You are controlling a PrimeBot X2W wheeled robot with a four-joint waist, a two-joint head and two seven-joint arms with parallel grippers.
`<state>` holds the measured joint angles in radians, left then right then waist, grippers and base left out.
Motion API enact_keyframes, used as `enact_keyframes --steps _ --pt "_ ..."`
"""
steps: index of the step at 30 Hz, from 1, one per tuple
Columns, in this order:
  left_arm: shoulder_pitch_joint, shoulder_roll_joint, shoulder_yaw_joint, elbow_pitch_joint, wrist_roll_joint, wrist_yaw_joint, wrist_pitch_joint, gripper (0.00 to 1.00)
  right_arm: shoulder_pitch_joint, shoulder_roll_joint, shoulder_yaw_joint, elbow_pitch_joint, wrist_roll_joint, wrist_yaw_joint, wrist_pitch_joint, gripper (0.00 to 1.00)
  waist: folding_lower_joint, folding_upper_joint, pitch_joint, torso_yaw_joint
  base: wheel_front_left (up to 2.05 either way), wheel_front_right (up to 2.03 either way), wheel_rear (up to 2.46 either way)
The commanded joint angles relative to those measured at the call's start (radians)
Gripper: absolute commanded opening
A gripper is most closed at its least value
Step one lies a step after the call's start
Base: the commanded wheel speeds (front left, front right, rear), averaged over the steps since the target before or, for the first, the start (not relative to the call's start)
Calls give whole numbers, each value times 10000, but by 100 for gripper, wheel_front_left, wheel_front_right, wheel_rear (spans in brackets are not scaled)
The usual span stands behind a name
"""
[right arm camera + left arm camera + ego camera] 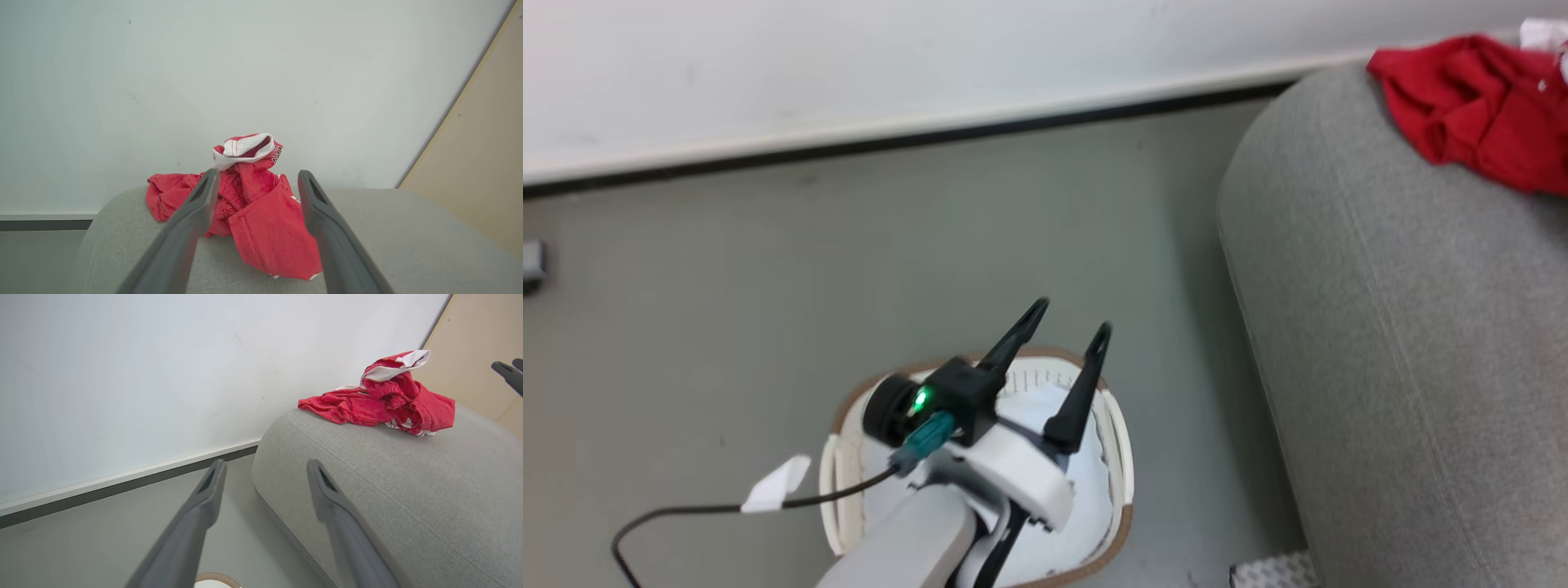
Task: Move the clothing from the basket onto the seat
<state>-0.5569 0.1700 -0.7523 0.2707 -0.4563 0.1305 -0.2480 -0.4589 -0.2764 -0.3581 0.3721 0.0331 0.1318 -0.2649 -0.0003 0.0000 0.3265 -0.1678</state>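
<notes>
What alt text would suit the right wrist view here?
Crumpled red clothing with white trim lies on the grey seat, seen between the right gripper's open fingers. A pale wall rises behind.

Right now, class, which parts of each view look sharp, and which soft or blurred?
Head view: left gripper and clothing slightly soft. Left wrist view: seat weave crisp, left fingers soft. Right wrist view: clothing sharp, right fingers blurred toward the lens.

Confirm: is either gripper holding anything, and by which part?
Nothing is held. Left gripper open over the basket; right gripper open, clothing lying free on the seat.
</notes>
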Motion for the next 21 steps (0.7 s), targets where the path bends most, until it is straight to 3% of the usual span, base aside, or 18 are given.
enact_keyframes --steps 1,12,21 --pt "302 94 105 77 -99 54 -71 100 404 129 96 -155 -130 -23 11 100 3 0 -874 278 0 0 0" --pt "2896 416 1661 365 -233 415 -165 100 3419 1461 1231 -1720 -15 -23 11 100 3 0 -2903 1306 0 0 0" --pt "4681 226 3576 31 616 293 -164 100 4728 2065 1987 -1931 -285 -23 10 100 3 0 -3440 1770 0 0 0"
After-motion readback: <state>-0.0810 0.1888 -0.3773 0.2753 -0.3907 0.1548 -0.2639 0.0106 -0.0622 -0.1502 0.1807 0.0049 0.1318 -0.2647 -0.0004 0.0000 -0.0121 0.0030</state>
